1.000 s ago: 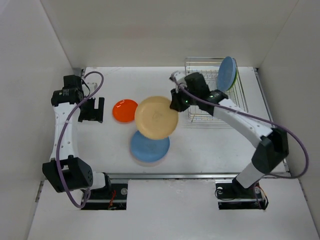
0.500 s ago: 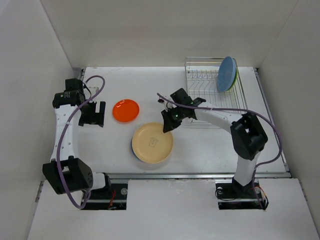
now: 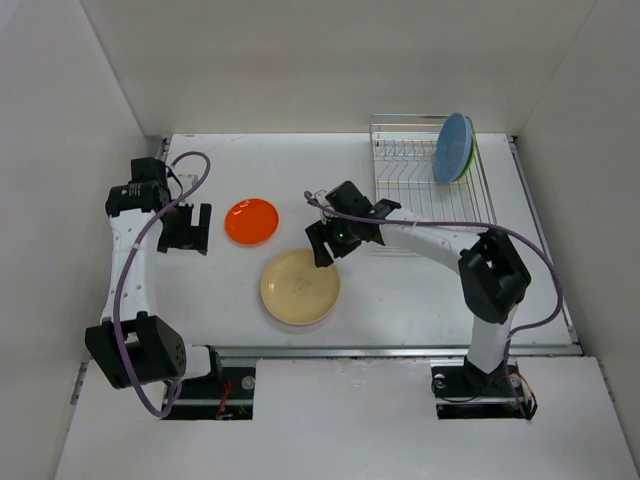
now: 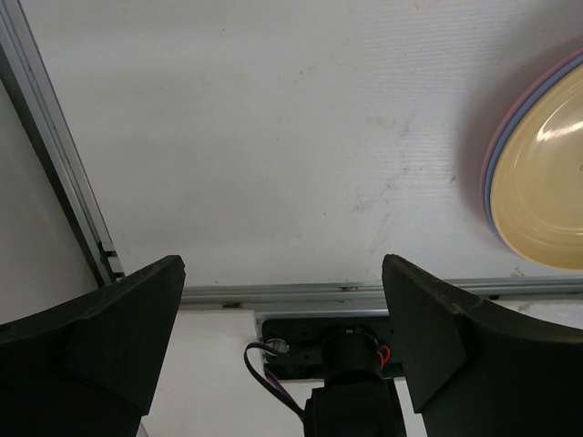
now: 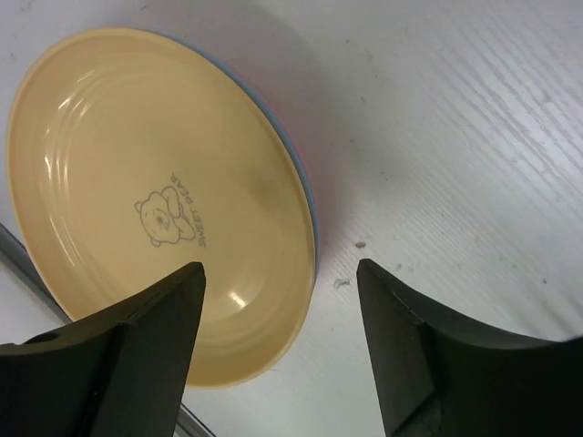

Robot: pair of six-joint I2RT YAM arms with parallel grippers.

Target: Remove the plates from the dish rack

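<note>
Top external view, with the far wall taken as 12 o'clock: a round pale-yellow plastic plate lies flat near the front edge of the white table. It rests on top of other plates, of which only the blue and pink rims show in the left wrist view. A small printed bear figure faces up on the yellow plate.

The right gripper hangs over the 1 o'clock edge of this plate. Its jaws are spread wide with nothing between them.

A round orange plate lies flat at 11 o'clock from the yellow plate, apart from it. The left gripper stands at 9 o'clock from the orange plate, jaws wide and holding nothing.

The silver wire dish rack sits at the far right of the table, at 2 o'clock from the right gripper. A round light-blue plate stands on edge at its far right corner, with a green plate just behind it.
</note>
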